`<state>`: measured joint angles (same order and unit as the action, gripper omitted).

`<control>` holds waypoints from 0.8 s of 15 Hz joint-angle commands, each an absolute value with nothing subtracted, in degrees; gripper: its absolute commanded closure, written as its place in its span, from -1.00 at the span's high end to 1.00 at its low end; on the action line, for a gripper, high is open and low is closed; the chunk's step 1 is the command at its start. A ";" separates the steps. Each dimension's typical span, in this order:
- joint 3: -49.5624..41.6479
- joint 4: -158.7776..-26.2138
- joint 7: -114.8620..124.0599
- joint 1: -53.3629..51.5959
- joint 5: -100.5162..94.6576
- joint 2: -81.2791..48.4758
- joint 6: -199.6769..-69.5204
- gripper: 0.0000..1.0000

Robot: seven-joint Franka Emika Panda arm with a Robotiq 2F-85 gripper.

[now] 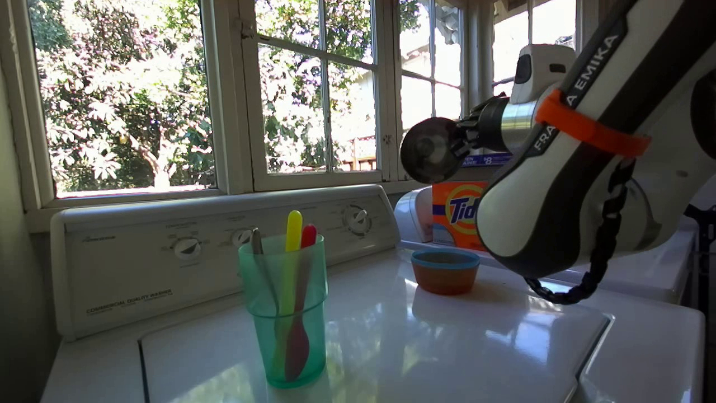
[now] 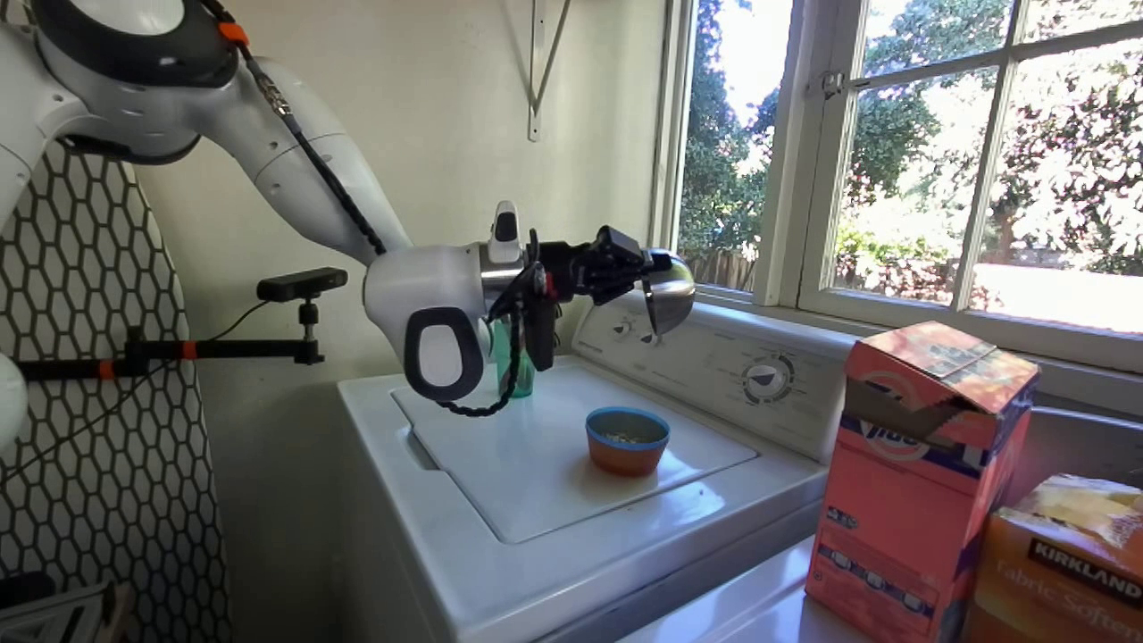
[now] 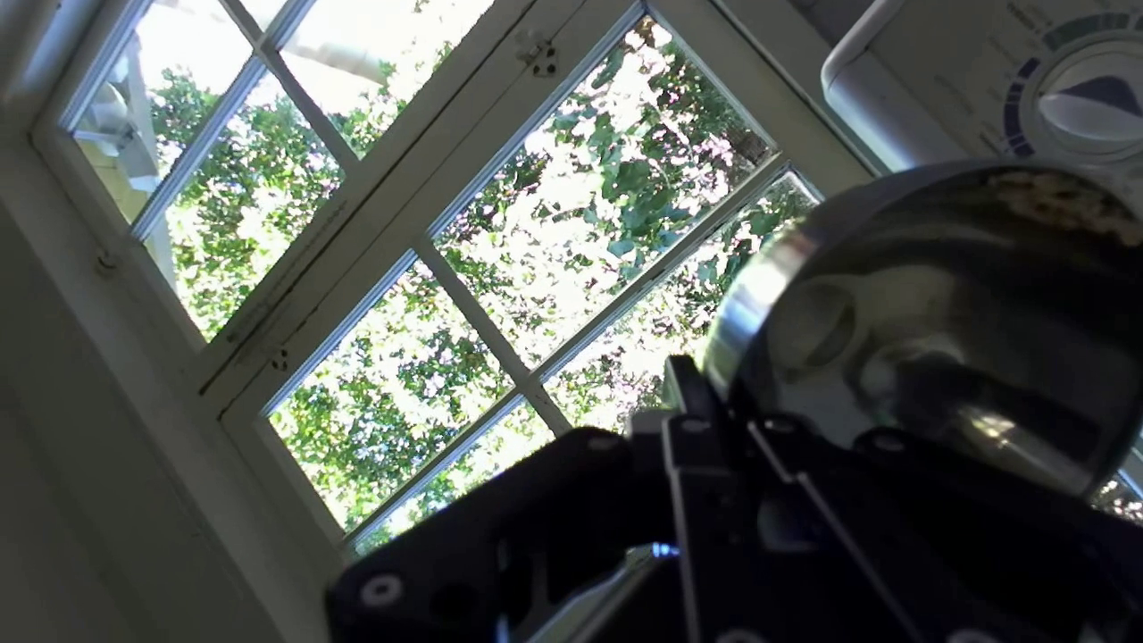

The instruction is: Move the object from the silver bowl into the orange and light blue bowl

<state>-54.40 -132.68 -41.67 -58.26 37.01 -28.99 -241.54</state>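
Black tool (image 2: 658,263): closed, gripping the rim of a round, shiny silver bowl (image 2: 674,296) of reflective metal. Bowl held in the air, tipped far over, its mouth turned sideways. Wrist view: tan, crumbly patch (image 3: 1067,207) on the inner side of the silver bowl, near the edge; material cannot be identified.

Small round plastic orange and light blue bowl (image 1: 446,280): upright on the lid (image 2: 536,482) of a white washing machine (image 1: 134,268), lower than the silver bowl in both exterior views; whether directly beneath, cannot tell. Pale loose bits (image 2: 622,438) visible inside it in an exterior view.

Translucent teal plastic cup (image 1: 315,341): upright on the same lid, holding a yellow-handled utensil (image 1: 293,235), a red spoon (image 1: 308,236) and a grey utensil (image 1: 257,242). Orange-red cardboard Tide box (image 2: 893,527) and orange-and-yellow cardboard Kirkland box (image 2: 1063,572): just beside each other, next to the washing machine.
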 commanded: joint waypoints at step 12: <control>-65.86 -141.61 -24.59 -69.42 43.57 -46.72 -242.59 -0.98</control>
<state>-65.74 -140.70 -28.24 -70.05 42.67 -42.47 -241.54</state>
